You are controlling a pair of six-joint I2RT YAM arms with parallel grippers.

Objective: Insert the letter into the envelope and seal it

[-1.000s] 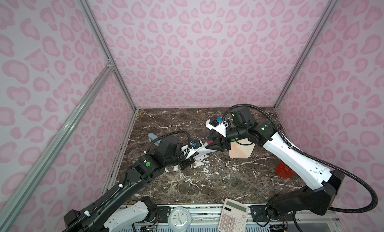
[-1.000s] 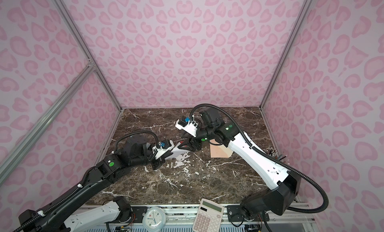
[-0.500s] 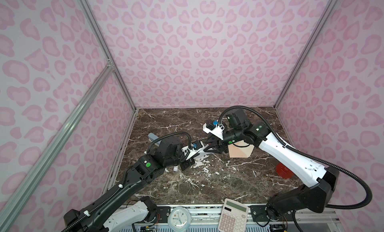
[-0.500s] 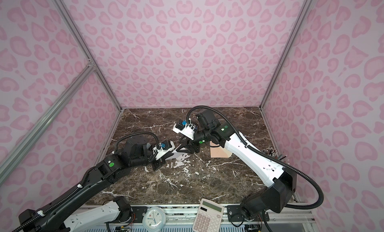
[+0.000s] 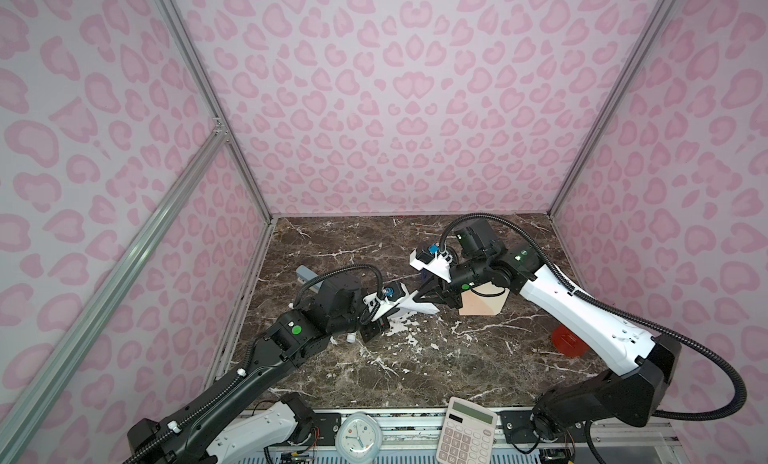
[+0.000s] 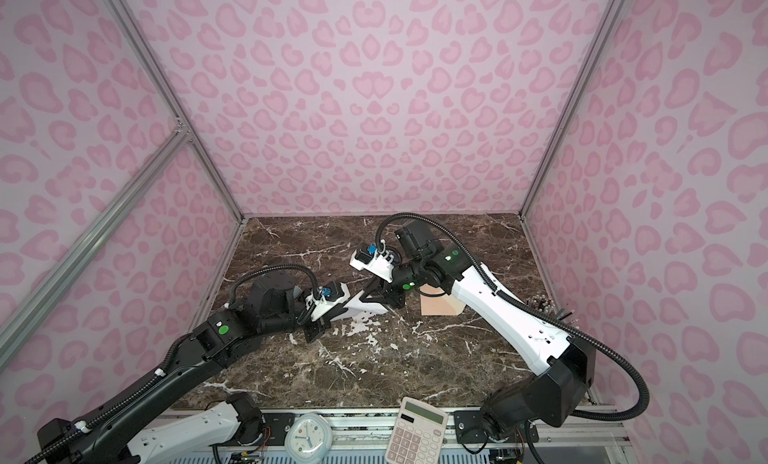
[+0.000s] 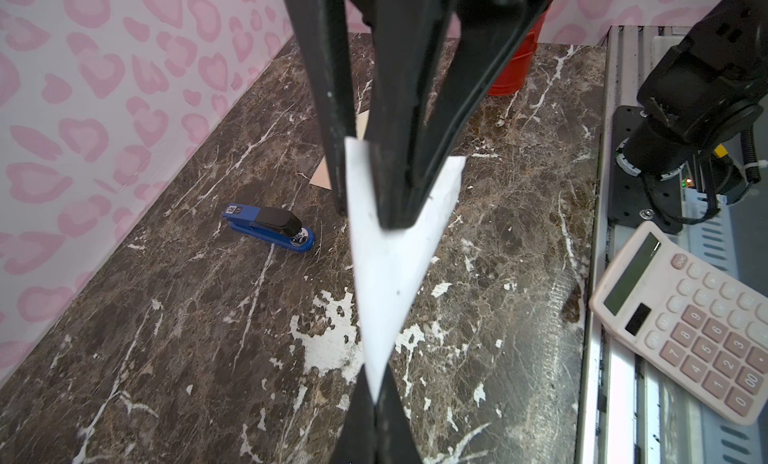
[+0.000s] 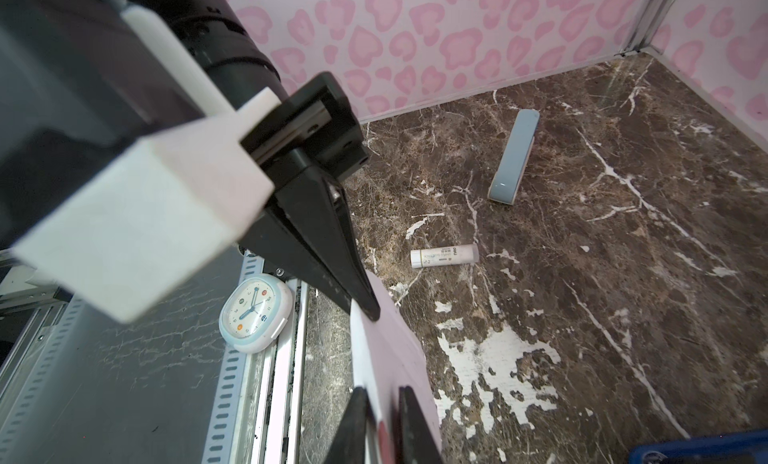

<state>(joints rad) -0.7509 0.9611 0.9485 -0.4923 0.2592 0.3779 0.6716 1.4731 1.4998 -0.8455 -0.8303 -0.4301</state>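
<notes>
The letter [image 7: 390, 266], pale on one face and pink [image 8: 390, 350] with a red edge on the other, hangs in the air above the marble between both arms. My left gripper [image 7: 374, 393] is shut on one pointed corner of it. My right gripper [image 8: 382, 393] is closing on the opposite end, one finger on each face; in both top views its black fingers [image 5: 432, 293] meet the sheet [image 6: 361, 306] mid-table. The peach envelope [image 5: 482, 302] lies flat on the table under the right forearm, apart from both grippers, and is partly hidden [image 6: 440, 304].
A blue stapler [image 7: 270, 229], a white glue stick [image 8: 444, 255] and a grey-blue bar [image 8: 513, 163] lie on the marble. A red cup [image 5: 567, 341] stands at the right. A calculator [image 5: 465, 433] and a clock [image 5: 356, 441] rest on the front rail.
The right gripper has nearly closed its jaws on the letter's free end. The left arm has held still with the letter.
</notes>
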